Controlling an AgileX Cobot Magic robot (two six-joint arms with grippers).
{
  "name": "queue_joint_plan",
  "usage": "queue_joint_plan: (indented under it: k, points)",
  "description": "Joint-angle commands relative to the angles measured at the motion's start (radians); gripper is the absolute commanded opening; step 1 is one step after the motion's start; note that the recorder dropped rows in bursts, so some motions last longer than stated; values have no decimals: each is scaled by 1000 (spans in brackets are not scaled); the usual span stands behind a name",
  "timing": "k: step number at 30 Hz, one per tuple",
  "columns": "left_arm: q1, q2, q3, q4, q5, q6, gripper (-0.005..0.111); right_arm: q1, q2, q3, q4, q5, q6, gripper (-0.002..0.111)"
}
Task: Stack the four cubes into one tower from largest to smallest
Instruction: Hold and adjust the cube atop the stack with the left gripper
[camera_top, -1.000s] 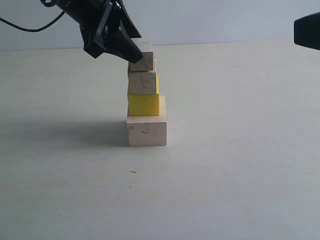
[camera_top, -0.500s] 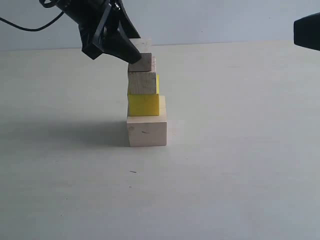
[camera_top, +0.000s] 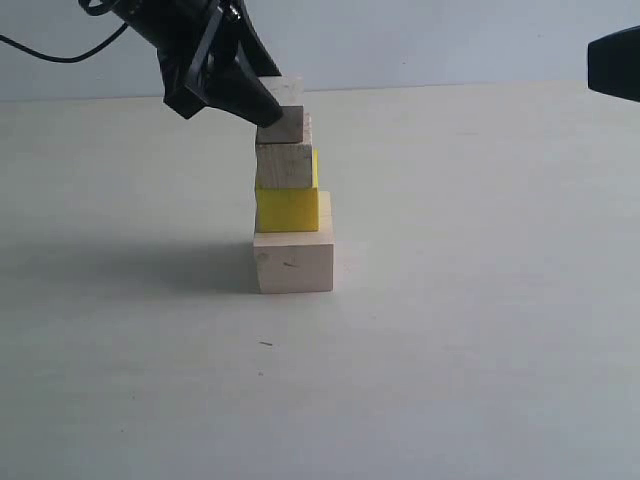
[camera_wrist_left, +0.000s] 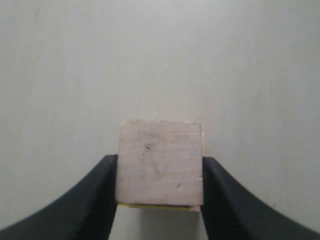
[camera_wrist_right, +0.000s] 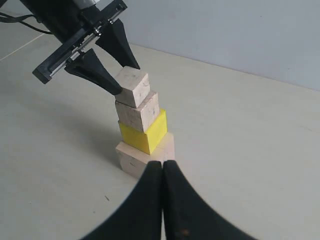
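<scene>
Looking at this one, the tower is basically built. It sits just left of centre in the exterior frame: big cube on the tabletop, then yellow cube, small cube, and top cube.

The left gripper comes in from the upper left and pinches the top cube, narrow, with a finger pressed on either side. The right gripper is closed on nothing, fingers touching, and sits well back from the stack.

What worries me is the let-go. The upper three cubes aren't centred; they crowd the big cube's left edge in the exterior frame. In the right wrist view the top cube also looks a bit twisted against the small cube. If one finger frees before the other, or the arm lifts before both are clear, the top cube could get dragged sideways. It could slide off, maybe taking the small cube with it.

Hard to make out:
- **Top cube's seat:** I can't tell if it sits fully flat, because the near finger covers part of it in the exterior frame.
- **Far finger:** it's hidden behind the top cube there.
- **Left wrist view:** it shows only the top face and a sliver of yellow.
- **Right arm:** it's just a dark block cut off at the upper right edge.
</scene>
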Motion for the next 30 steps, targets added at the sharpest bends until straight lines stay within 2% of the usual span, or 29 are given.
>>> queue_joint_plan:
  k: [1, 30]
  points:
    - [-2, -11, -9, -15, -4, 3, 0, 1, -7, 6, 2, -4, 0, 0]
    - [-2, 1, -9, -38, -17, 0, 0, 1, -7, 6, 4, -4, 0, 0]
